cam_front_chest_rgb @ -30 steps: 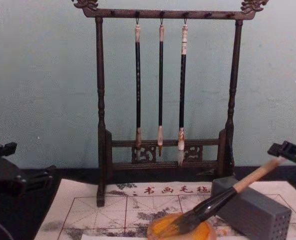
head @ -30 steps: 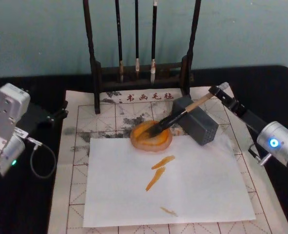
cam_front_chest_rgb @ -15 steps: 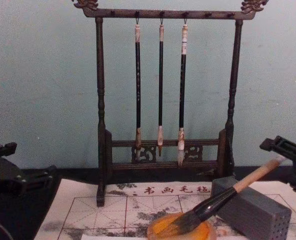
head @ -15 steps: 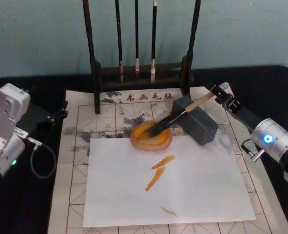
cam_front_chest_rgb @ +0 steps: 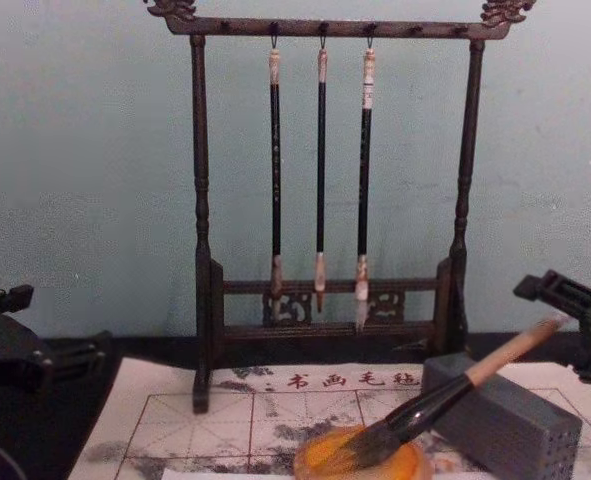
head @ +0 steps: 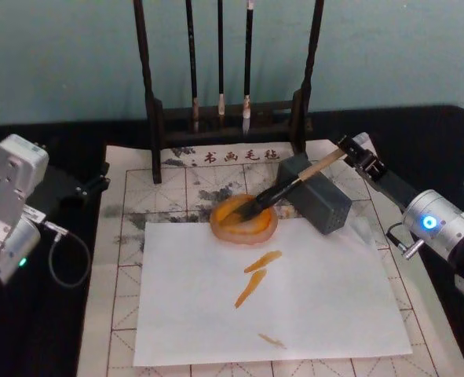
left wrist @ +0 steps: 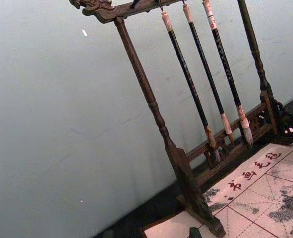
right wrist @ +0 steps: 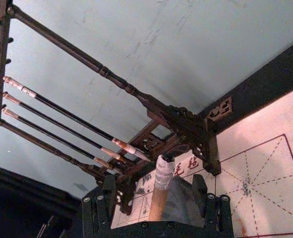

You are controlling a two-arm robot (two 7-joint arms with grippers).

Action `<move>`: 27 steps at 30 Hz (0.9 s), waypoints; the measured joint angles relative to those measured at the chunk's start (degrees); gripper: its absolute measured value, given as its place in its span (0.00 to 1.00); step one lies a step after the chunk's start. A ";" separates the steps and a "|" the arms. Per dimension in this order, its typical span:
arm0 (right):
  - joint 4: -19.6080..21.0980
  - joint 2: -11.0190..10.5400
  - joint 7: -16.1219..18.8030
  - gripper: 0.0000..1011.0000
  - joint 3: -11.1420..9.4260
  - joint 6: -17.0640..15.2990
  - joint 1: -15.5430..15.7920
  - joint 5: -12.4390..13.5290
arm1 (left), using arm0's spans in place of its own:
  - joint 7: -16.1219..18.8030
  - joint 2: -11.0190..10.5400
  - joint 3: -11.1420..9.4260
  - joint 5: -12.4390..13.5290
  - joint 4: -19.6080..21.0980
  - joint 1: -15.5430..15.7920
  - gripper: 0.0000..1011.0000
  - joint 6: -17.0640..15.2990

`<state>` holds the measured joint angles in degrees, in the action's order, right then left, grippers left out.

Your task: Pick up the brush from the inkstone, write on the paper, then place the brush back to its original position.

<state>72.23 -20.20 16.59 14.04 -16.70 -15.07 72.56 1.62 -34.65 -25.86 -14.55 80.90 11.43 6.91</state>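
The brush (head: 290, 187) lies slanted: its dark tuft rests in the orange dish (head: 233, 229) and its black shaft leans on the top edge of the grey block (head: 323, 206), so the light wooden handle points up and out to the right. In the chest view the brush (cam_front_chest_rgb: 445, 395) shows the same tilt, tuft down in the dish (cam_front_chest_rgb: 320, 460), handle rising past the block (cam_front_chest_rgb: 515, 425).

The right hand (head: 349, 149) is at the handle's far end. In its wrist view the hand (right wrist: 156, 181) has its fingers (right wrist: 109, 196) apart on both sides of the handle's whitish cap, with a gap showing on each side.

The left hand (head: 86, 188) is held above the black tabletop (head: 420, 133), off the left edge of the paper (head: 118, 298); I cannot tell how its grip stands.

The paper, gridded in red, lies flat under everything. On it lies a plain white sheet (head: 318, 306) with three orange strokes (head: 255, 279), its top edge under the dish. Behind stands a dark wooden rack (cam_front_chest_rgb: 201, 200) with three thin brushes (cam_front_chest_rgb: 321, 170) hanging.
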 joint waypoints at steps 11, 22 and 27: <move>-0.28 -0.42 -0.13 0.99 0.57 -0.21 -0.26 1.07 | 0.00 0.00 0.00 0.00 0.00 0.00 0.99 0.00; -0.22 -0.37 -0.13 0.99 0.47 -0.19 -0.21 0.93 | 0.00 0.00 0.00 0.00 0.00 0.00 0.99 0.00; -0.19 -0.35 -0.13 0.99 0.44 -0.18 -0.19 0.88 | 0.00 0.00 0.00 0.00 0.00 0.00 0.99 0.00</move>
<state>72.04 -20.54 16.46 14.48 -16.88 -15.26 73.44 1.62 -34.65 -25.86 -14.55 80.90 11.43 6.90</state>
